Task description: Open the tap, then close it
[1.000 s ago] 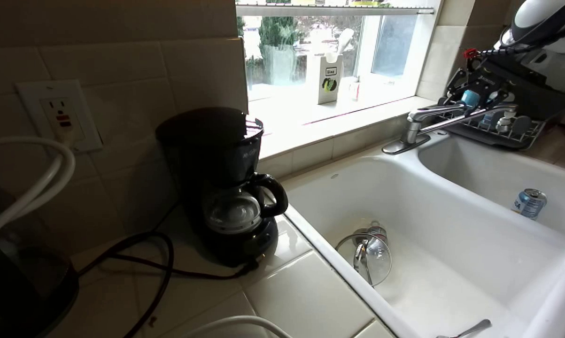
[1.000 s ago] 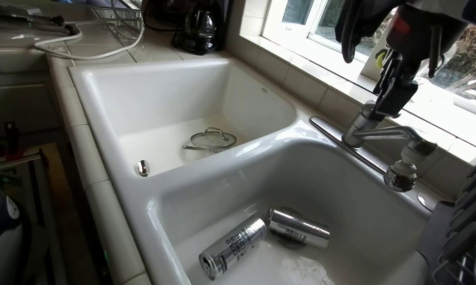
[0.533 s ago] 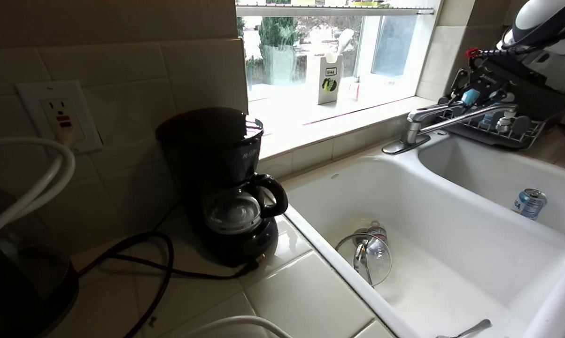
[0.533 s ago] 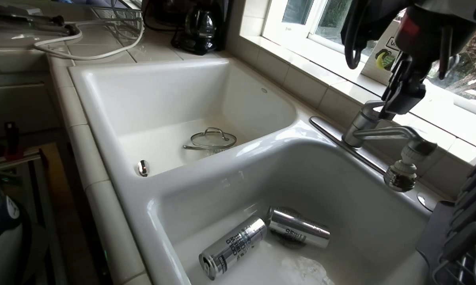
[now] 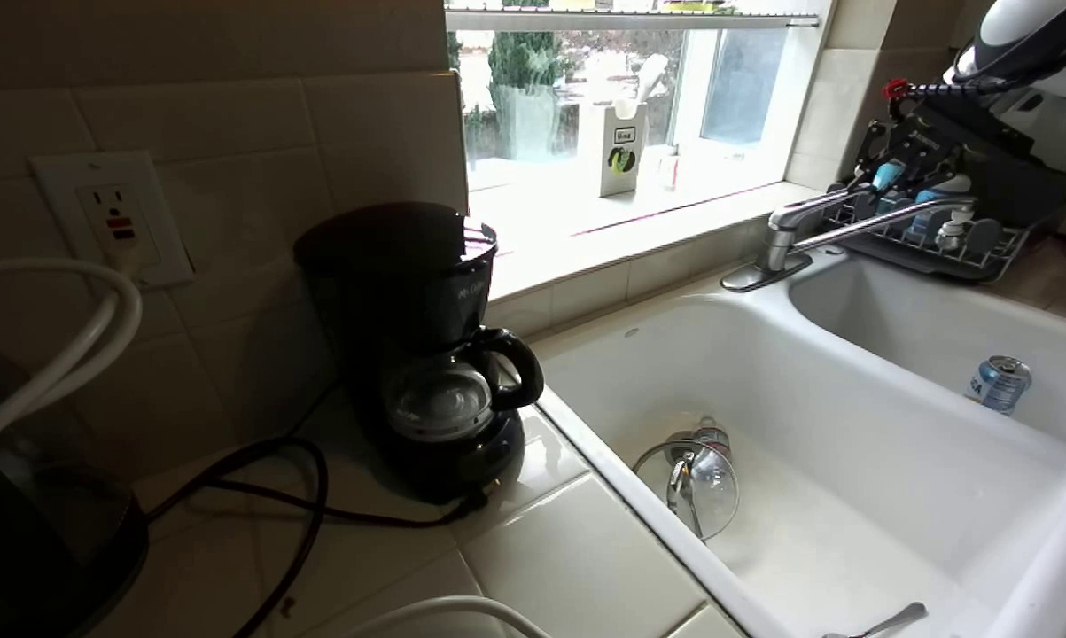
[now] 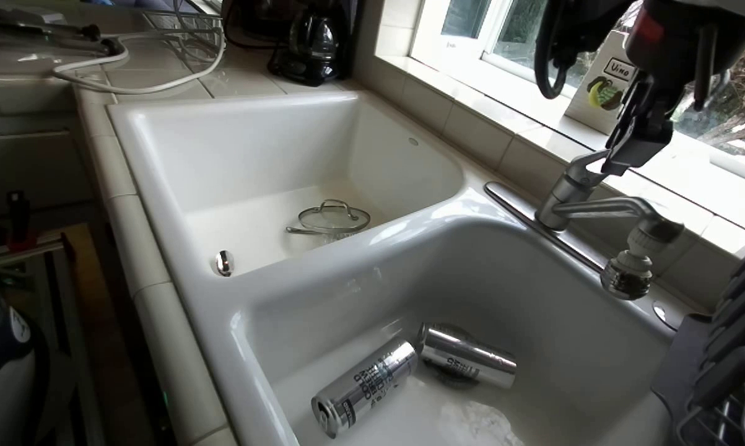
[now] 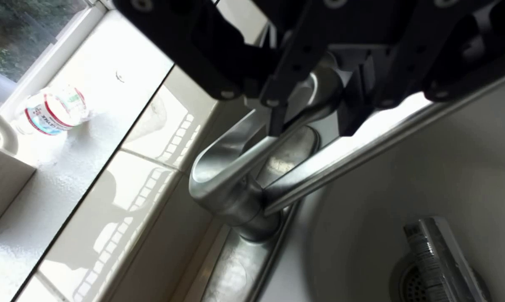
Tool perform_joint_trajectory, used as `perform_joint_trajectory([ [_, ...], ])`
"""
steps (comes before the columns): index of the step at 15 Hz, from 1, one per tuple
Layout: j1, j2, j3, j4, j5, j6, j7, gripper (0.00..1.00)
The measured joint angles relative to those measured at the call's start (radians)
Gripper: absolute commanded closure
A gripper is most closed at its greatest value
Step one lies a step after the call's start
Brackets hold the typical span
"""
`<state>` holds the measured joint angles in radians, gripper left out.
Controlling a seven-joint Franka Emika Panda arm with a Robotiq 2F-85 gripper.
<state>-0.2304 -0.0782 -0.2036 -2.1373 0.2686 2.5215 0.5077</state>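
Tap (image 6: 595, 208) stands with its lever (image 7: 248, 161) angled up; I have the gripper (image 7: 312, 126) spread, the lever's end showing between its fingers (image 7: 349, 121) in the wrist view.

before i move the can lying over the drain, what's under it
Part of the drain, with its holed middle, shows beside the can in the wrist view. The can covers the rest of the drain, so whether anything else sits beneath cannot be seen.

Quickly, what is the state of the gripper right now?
Gripper: open, with no visible grip on the tap's lever handle.
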Motion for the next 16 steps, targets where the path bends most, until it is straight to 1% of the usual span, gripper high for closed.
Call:
perform_joint_trajectory([
  [2, 0.003, -0.008, 0.002, -0.007, 0.000, 0.011, -0.006, 0.72],
  [6, 0.009, -0.022, 0.008, -0.027, -0.002, 0.054, -0.045, 0.71],
  [13, 0.016, -0.043, 0.038, -0.065, -0.039, 0.185, -0.091, 0.83],
  [16, 0.019, -0.043, 0.045, -0.068, -0.055, 0.211, -0.100, 0.84],
])
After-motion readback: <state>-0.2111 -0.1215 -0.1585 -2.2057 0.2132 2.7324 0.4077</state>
